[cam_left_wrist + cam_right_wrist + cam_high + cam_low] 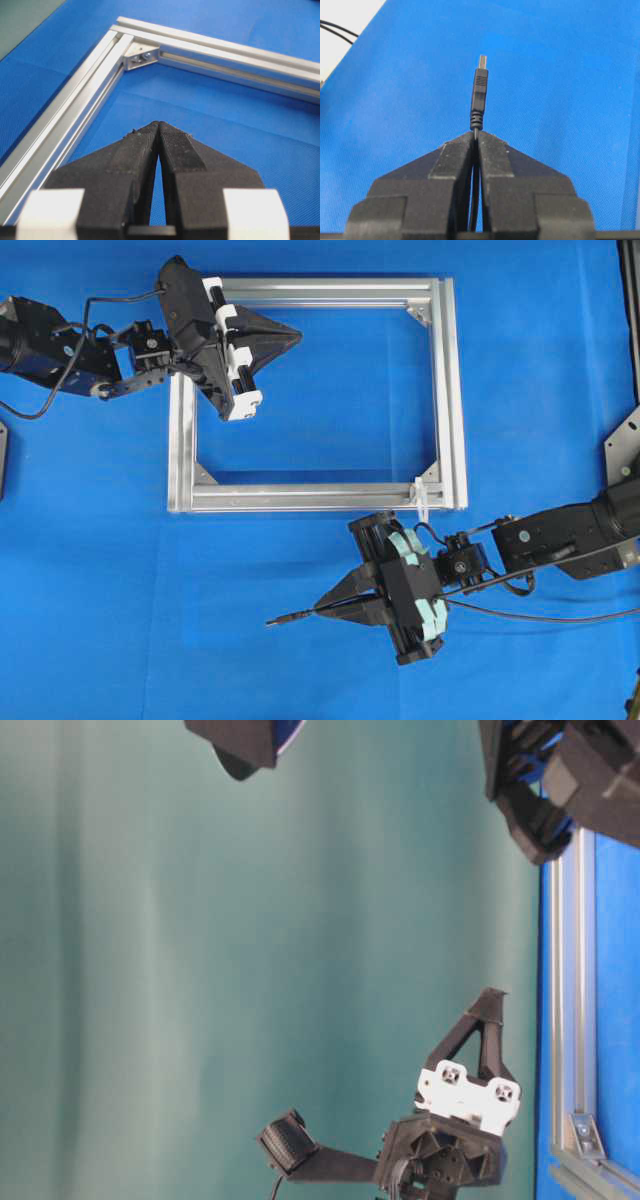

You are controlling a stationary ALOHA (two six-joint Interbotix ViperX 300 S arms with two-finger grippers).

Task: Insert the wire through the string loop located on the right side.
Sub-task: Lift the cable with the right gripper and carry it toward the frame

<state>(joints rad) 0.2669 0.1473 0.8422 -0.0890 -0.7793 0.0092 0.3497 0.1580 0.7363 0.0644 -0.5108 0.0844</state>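
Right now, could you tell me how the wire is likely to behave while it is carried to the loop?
The wire looks thin and trails slack, so probably floppy. The short plug end past the right hand stands straight, so likely stiff enough to aim.

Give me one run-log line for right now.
right gripper: shut on wire, plug forward | left gripper: shut, empty, over frame | string loop: not threaded

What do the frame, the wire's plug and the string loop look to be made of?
Frame: likely extruded aluminium, matte silver, with lengthwise slots and corner brackets.
Wire: black moulded plastic plug body with ribbed strain relief and a bare metal tip; thin cable, probably rubber or PVC jacket, pinched in the right gripper.
String loop: white, slightly translucent cord; possibly nylon, too small to say.
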